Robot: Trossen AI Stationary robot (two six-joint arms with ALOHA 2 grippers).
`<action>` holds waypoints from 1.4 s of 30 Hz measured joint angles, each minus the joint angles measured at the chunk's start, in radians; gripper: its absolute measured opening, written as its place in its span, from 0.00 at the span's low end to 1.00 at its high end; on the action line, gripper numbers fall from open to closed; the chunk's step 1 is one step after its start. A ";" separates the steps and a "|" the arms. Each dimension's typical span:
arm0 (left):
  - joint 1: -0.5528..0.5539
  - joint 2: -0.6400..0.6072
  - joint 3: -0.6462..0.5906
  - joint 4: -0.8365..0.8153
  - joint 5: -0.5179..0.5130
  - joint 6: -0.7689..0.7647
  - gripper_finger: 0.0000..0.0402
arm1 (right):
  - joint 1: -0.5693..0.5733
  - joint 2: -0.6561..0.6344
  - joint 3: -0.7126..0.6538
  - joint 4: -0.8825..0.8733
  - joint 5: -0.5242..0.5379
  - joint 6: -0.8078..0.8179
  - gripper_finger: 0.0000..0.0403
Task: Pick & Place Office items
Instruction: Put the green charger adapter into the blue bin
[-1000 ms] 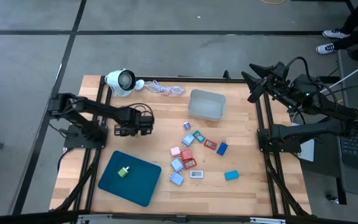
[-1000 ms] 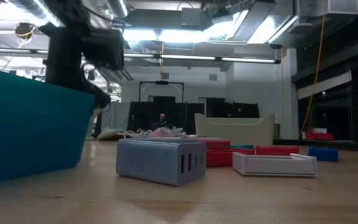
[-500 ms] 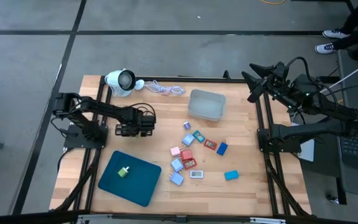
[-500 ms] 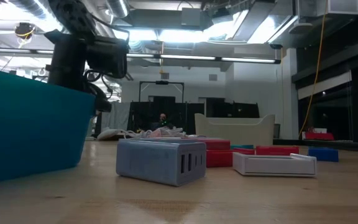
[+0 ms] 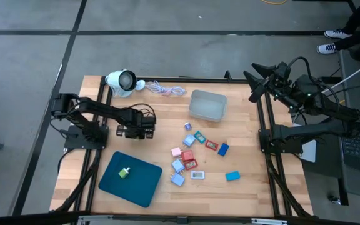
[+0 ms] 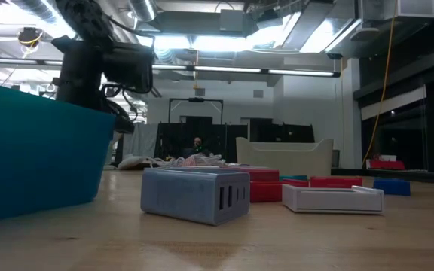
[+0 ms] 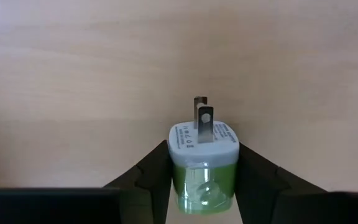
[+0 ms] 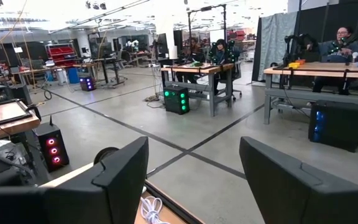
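Small blocky office items in blue, red, pink and white lie scattered on the wooden table right of centre. One green piece lies on the dark teal tray at the near left. My left gripper hangs over the table just beyond the tray. In its wrist view it is shut on a green plug piece with a white face and two metal prongs. My right gripper is raised past the table's far right corner, open, with nothing between its fingers. My left gripper pinches the green body of the plug piece between its two fingers, one on each side. The fingers point down at the table. The white pronged face is turned away from the gripper. Whether the piece rests on the table I cannot tell.
A grey bin stands at the far middle. A white round device with its cord lies at the far left. In the low view a grey-blue block and a white piece lie near the camera.
My left gripper has shifted a little toward the table's near edge and dipped slightly. The pieces on the table and the green one on the tray have stayed where they were.
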 joint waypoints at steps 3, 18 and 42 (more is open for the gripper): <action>0.001 -0.094 0.003 0.105 -0.062 0.017 0.32 | 0.000 0.000 0.000 0.000 0.000 0.002 0.64; -0.216 -0.536 0.006 0.340 0.225 0.425 0.32 | 0.000 0.000 0.000 0.000 0.003 0.009 0.64; -0.637 -0.045 0.007 0.374 0.304 0.312 0.45 | 0.000 0.000 0.000 0.003 0.029 0.041 0.64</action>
